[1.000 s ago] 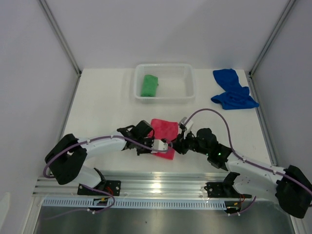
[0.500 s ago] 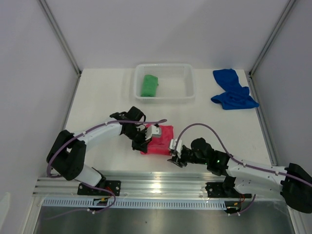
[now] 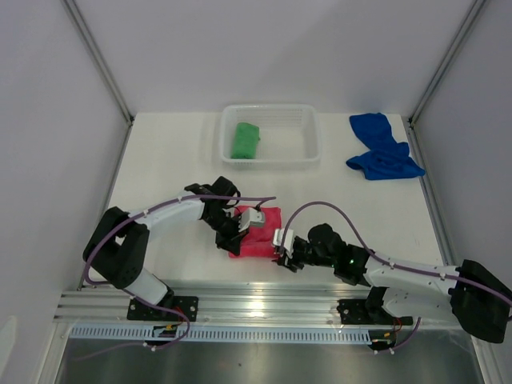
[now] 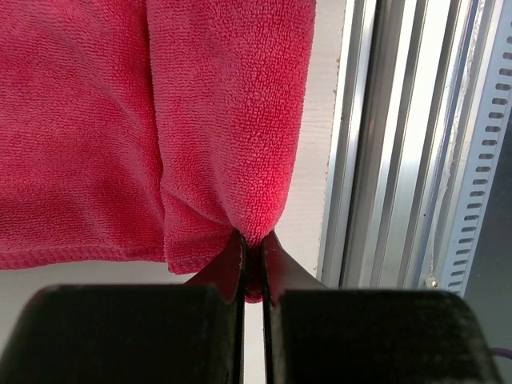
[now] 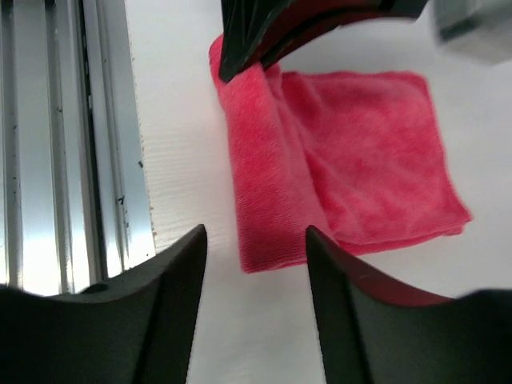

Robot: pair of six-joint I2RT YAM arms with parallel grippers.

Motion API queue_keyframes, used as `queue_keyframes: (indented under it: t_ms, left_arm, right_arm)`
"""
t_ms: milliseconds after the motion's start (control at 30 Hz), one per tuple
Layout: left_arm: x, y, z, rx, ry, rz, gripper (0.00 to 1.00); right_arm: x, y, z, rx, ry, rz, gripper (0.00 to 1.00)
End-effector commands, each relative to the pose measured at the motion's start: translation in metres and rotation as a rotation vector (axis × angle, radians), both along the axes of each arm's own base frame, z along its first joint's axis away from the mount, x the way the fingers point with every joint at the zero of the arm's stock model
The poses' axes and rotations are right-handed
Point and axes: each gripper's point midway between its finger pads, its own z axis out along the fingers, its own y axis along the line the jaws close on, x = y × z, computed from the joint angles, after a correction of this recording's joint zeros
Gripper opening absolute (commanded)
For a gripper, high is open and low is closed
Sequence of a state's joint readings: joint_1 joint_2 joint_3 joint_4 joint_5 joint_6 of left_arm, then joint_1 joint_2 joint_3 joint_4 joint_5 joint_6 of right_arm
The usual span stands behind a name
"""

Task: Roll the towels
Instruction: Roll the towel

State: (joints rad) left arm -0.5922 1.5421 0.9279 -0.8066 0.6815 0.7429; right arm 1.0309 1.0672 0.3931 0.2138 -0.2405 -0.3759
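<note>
The pink-red towel lies near the table's front edge, its near side folded over into a thick band. My left gripper is shut on the left end of that fold. My right gripper stands open just off the band's right end, nothing between its fingers. The green towel sits rolled in the white basket. At the back right, the blue towel lies crumpled.
The aluminium rail runs along the table's near edge, close in front of the pink towel; it shows at the right of the left wrist view and at the left of the right wrist view.
My right gripper has let go of the pink towel, opened wider and drawn back to its right end. The left gripper stays shut on the fold and has shifted a little.
</note>
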Motion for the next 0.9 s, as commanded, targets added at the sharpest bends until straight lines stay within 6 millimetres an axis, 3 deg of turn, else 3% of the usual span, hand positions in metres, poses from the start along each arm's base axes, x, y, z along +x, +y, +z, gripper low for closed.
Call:
queue_keyframes:
  t_ms: [0,133,400,567,733,867]
  left_arm:
    - [0.005,-0.009,0.011,-0.06,-0.006,-0.025,0.01]
    - [0.004,-0.007,0.009,-0.052,-0.01,-0.026,0.01]
    - [0.004,-0.007,0.009,-0.052,-0.01,-0.026,0.01]
    - [0.002,-0.006,0.008,-0.054,-0.003,-0.032,0.01]
    - [-0.001,-0.005,0.008,-0.06,0.016,-0.035,0.01]
    - [-0.004,-0.003,0.011,-0.081,0.034,-0.037,0.01]
  right_arm:
    - [0.015,0.008,0.051,0.132,-0.089,-0.028,0.58]
    - [0.016,0.009,0.041,0.143,-0.053,-0.026,0.65]
    - [0.016,0.015,-0.006,0.057,0.057,-0.003,0.63]
    - [0.012,0.014,-0.015,0.056,0.103,-0.011,0.61]
    - [0.017,0.013,-0.031,0.02,0.176,-0.059,0.38]
    - [0.016,0.01,-0.042,-0.004,0.22,-0.08,0.34]
